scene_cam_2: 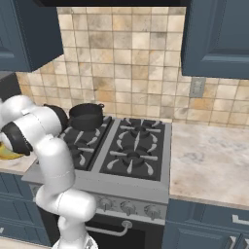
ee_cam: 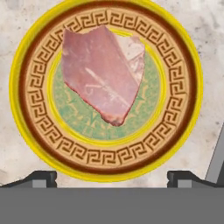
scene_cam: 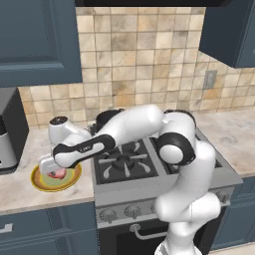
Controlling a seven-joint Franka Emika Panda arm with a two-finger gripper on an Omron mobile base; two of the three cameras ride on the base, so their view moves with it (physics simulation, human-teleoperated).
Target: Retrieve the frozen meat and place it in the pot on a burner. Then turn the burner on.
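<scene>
Jaws wide above frozen meat (ee_cam: 103,72) (on plate (ee_cam: 105,168)).

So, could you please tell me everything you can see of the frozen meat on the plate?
The frozen meat is a flat, irregular slab, pinkish-red with paler whitish patches and a darker red edge, narrowing to a blunt point at one end. It looks stiff and whole. It lies on the round yellow-rimmed plate, over the green centre and partly onto the patterned brown band. The plate sits on the counter left of the stove. The open gripper hovers above it; nothing but the plate touches it.
</scene>
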